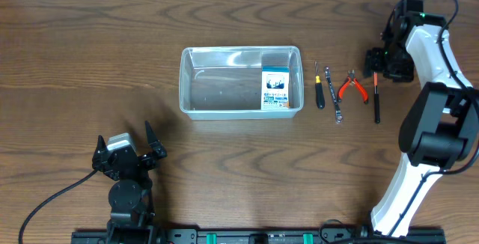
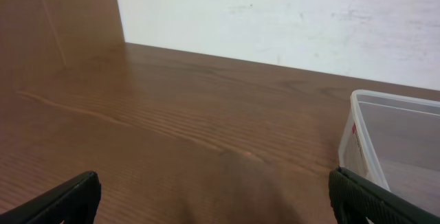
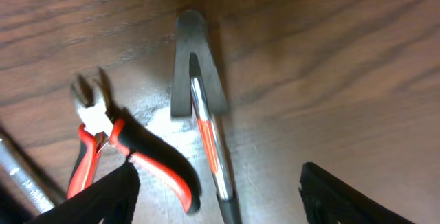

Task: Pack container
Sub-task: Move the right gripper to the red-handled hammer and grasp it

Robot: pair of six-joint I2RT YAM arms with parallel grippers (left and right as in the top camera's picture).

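The brown wooden table (image 1: 90,64) carries the clear container (image 1: 182,79) and, just right of it, a row of tools: a black-handled pick (image 1: 319,93), perhaps an awl, a slim wrench (image 1: 334,98), red-handled pliers (image 1: 352,87) and a black-and-red arrow-headed tool.

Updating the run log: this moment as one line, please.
left claw open, empty | right claw open, above arrow-headed tool | container holds box | pliers on table

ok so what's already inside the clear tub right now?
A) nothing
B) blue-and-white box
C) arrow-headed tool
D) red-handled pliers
B: the overhead view shows the blue-and-white box inside the container, at its right end, while the pliers and arrow-headed tool lie outside it, to its right.
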